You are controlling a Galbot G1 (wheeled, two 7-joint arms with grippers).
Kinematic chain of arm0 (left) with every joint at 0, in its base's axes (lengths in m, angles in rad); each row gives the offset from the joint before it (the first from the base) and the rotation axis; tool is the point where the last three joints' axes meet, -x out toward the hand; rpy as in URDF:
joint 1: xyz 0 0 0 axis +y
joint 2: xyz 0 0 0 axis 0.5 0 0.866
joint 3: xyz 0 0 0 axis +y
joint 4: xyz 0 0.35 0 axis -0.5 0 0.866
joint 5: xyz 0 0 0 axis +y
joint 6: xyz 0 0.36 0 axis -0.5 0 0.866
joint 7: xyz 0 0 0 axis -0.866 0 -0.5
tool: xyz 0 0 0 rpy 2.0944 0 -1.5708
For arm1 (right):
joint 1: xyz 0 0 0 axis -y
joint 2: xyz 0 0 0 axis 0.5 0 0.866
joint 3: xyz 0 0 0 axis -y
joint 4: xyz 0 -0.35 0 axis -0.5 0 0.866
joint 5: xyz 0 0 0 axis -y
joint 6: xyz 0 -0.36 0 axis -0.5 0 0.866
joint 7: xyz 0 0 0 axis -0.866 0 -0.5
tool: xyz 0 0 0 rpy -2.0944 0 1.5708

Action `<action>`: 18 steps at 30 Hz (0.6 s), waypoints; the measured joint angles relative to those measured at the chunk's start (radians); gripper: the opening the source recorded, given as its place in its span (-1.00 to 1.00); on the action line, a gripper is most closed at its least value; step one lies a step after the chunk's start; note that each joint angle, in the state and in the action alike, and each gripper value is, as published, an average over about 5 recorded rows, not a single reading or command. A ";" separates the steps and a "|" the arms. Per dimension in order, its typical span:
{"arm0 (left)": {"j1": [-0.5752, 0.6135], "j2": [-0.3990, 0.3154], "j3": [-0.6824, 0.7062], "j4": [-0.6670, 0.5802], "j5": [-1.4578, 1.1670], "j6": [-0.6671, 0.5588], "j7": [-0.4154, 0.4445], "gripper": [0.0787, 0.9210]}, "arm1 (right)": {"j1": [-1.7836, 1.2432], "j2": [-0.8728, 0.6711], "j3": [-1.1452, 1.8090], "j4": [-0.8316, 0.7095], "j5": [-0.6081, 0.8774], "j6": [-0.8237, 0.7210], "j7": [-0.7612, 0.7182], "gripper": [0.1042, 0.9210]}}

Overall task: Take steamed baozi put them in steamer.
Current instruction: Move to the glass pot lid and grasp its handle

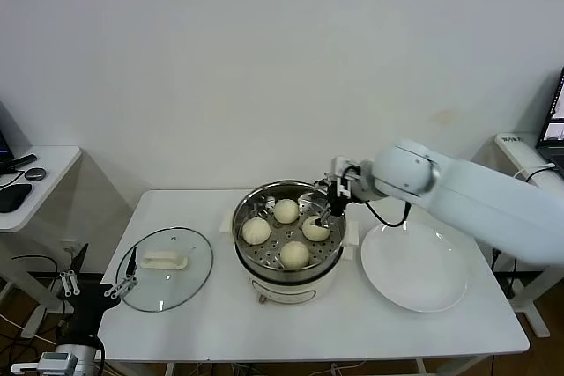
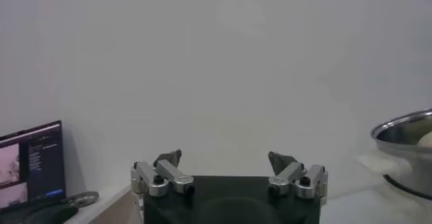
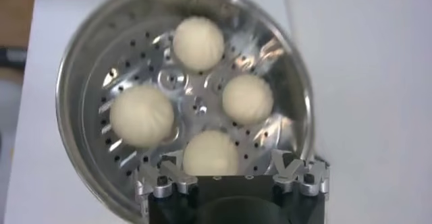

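- Baozi, four in all, sit on the perforated tray of the steamer at frame centre.
- Right gripper hangs over the rightmost bun, jaws spread.
- Left gripper waits at lower left, jaws spread, beside the glass lid.
- White plate lies right of the steamer.

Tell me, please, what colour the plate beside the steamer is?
Plain white, with no pattern; the plate shows best in the head view.

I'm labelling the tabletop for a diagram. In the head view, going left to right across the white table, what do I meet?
Glass lid → steamer holding four buns → empty white plate.
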 measured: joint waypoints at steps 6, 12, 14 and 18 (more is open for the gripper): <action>-0.001 -0.019 0.015 -0.006 0.013 -0.004 -0.001 0.77 | -0.378 -0.055 0.323 0.079 -0.044 0.153 0.149 0.76; -0.001 -0.045 0.034 0.002 0.033 -0.015 -0.011 0.77 | -0.773 0.024 0.677 0.112 -0.159 0.340 0.231 0.76; 0.000 -0.054 0.042 0.008 0.043 -0.022 -0.017 0.77 | -0.896 0.078 0.787 0.122 -0.208 0.400 0.242 0.76; 0.002 -0.072 0.060 0.020 0.074 -0.037 -0.034 0.77 | -1.111 0.208 0.984 0.145 -0.305 0.507 0.249 0.76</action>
